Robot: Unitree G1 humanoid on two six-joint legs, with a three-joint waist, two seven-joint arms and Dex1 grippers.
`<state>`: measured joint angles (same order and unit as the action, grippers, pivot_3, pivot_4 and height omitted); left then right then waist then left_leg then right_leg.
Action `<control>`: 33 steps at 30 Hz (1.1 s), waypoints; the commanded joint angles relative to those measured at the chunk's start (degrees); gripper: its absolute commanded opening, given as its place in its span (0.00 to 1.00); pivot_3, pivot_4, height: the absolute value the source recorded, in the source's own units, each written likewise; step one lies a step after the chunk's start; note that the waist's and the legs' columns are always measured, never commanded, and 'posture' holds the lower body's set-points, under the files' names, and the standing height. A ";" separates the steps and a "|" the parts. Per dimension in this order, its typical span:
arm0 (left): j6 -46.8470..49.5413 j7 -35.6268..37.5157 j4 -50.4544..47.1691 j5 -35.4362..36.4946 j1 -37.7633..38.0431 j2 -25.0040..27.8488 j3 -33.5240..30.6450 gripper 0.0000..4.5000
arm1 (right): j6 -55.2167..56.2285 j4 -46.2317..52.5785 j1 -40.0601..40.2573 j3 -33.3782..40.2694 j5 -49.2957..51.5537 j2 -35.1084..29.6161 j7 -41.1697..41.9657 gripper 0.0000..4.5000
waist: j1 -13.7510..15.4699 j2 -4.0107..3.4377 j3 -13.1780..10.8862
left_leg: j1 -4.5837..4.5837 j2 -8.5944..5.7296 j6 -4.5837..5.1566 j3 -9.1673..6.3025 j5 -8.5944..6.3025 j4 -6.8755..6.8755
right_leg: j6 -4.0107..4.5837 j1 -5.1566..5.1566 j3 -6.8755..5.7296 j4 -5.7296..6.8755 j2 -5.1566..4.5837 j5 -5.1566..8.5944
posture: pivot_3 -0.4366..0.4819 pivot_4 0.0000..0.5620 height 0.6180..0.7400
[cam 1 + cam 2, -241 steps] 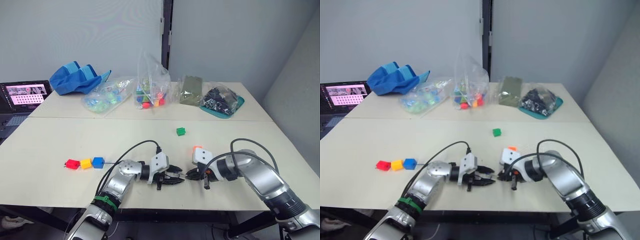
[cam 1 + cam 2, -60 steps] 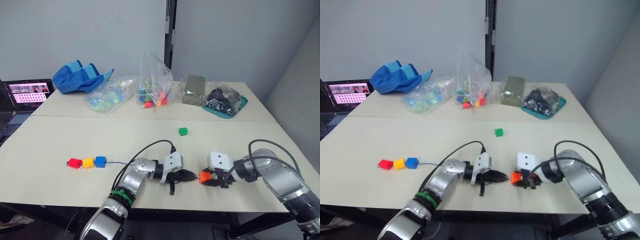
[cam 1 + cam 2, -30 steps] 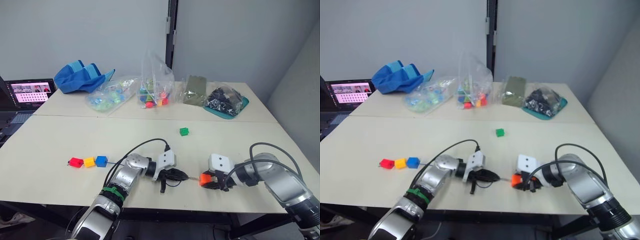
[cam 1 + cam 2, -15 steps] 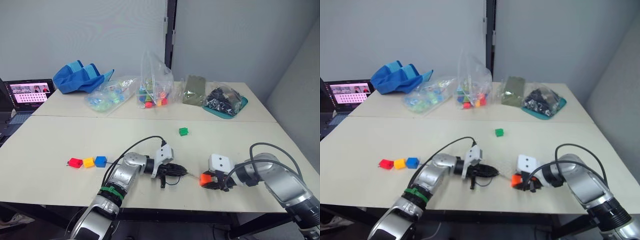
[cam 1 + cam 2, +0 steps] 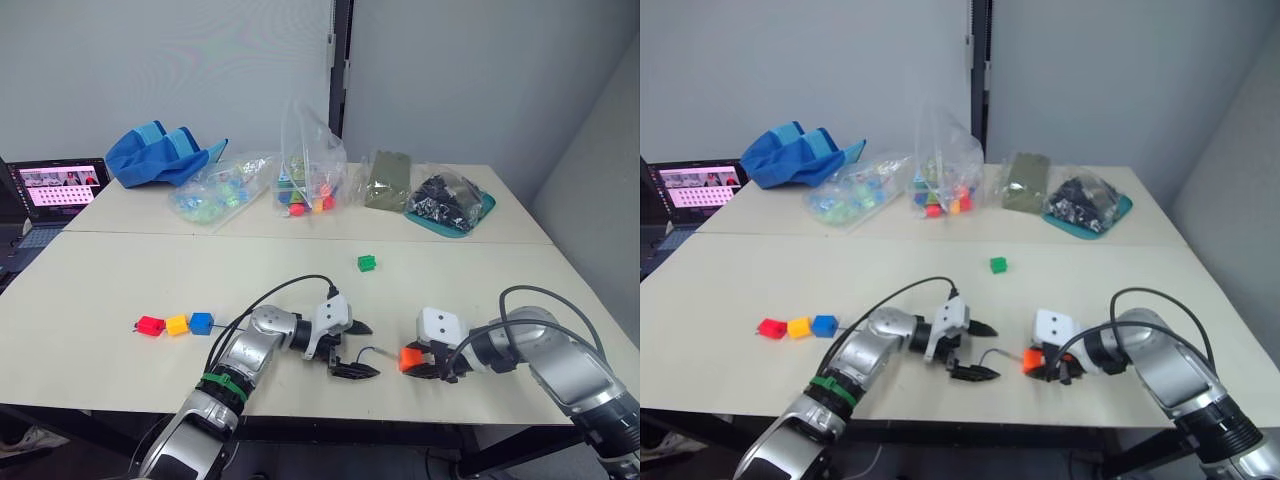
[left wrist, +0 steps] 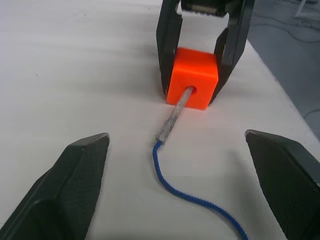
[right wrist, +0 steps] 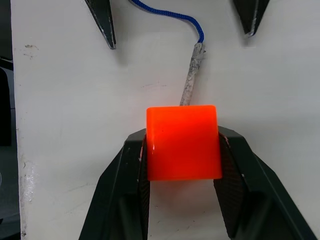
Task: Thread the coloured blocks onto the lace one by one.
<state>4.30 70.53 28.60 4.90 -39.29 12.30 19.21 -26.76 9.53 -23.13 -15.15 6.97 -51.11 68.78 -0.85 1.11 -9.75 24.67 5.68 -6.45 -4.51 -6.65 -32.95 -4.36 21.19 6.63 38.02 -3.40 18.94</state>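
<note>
My right gripper (image 5: 413,360) is shut on the orange block (image 7: 183,142), which rests on the table near the front edge. The lace's pale stiff tip (image 6: 172,117) sits in the block's hole, and its dark blue cord (image 7: 165,11) trails back toward my left gripper (image 5: 358,349). That gripper stands open, its fingers wide on either side of the lace and touching nothing. Red (image 5: 150,325), yellow (image 5: 176,324) and blue (image 5: 201,322) blocks sit in a row on the lace at the left. The green block (image 5: 367,263) lies loose farther back.
Clear bags of colourful pieces (image 5: 300,185), a blue cloth bag (image 5: 160,155), an olive pouch (image 5: 385,180) and a teal tray of dark parts (image 5: 448,205) line the far table. A laptop (image 5: 55,190) stands at the left. The table's front edge (image 5: 330,410) is close below both grippers.
My left gripper has opened wide and let go of the lace, whose tip stays in the orange block. The right gripper has moved a little sideways and down.
</note>
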 commanded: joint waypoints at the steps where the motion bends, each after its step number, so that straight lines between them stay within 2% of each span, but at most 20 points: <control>1: -2.28 -1.49 1.58 -2.32 -2.16 0.11 0.81 0.94 | -0.62 1.18 0.29 1.21 0.14 -0.64 -0.27 0.26 | 0.01 0.00 0.00 | 0.00 0.00 0.00 0.00 0.00 -0.01 | 0.00 0.00 0.00 0.00 0.00 0.00 | 0.48 0.27 1.00; 3: -1.51 -1.43 1.79 -2.85 -2.88 -0.33 1.51 0.82 | -0.85 1.36 0.35 1.29 0.24 -0.70 -0.39 0.26 | -0.01 0.00 0.00 | 0.00 0.00 0.00 0.00 0.00 -0.01 | 0.00 0.00 0.00 0.00 0.00 0.00 | 0.48 0.27 1.00; 14: -0.88 0.14 0.47 -4.09 -3.29 -0.60 3.50 0.00 | -1.49 2.56 1.32 1.62 0.24 -0.67 -1.33 0.26 | 0.02 0.00 0.00 | 0.00 0.00 0.00 0.00 0.00 0.00 | 0.00 0.00 0.00 0.00 0.00 0.00 | 0.48 0.27 1.00; 24: -0.97 -1.09 0.96 -3.92 -3.94 -6.25 4.70 0.00 | -2.40 3.79 2.19 2.33 0.34 -0.85 -2.25 0.26 | 0.09 0.00 0.00 | 0.03 -0.01 0.00 0.00 0.00 -0.03 | -0.01 -0.02 0.01 -0.02 0.00 0.00 | 0.48 0.27 1.00; 33: -3.65 -2.36 7.84 -5.15 -8.23 -11.33 4.82 0.00 | -3.20 4.22 2.21 1.98 0.68 -0.49 -2.72 0.26 | 0.03 0.00 0.00 | 0.01 -0.01 0.00 0.00 0.00 -0.05 | -0.02 -0.03 0.01 -0.01 0.00 -0.01 | 0.48 0.27 1.00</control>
<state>1.78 68.88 36.98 -0.57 -45.90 3.54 23.65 -29.66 12.01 -21.05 -13.57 7.52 -51.79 66.72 -0.82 1.11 -9.75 24.68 5.67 -6.44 -4.51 -6.65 -33.00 -4.39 21.16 6.64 38.02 -3.41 18.93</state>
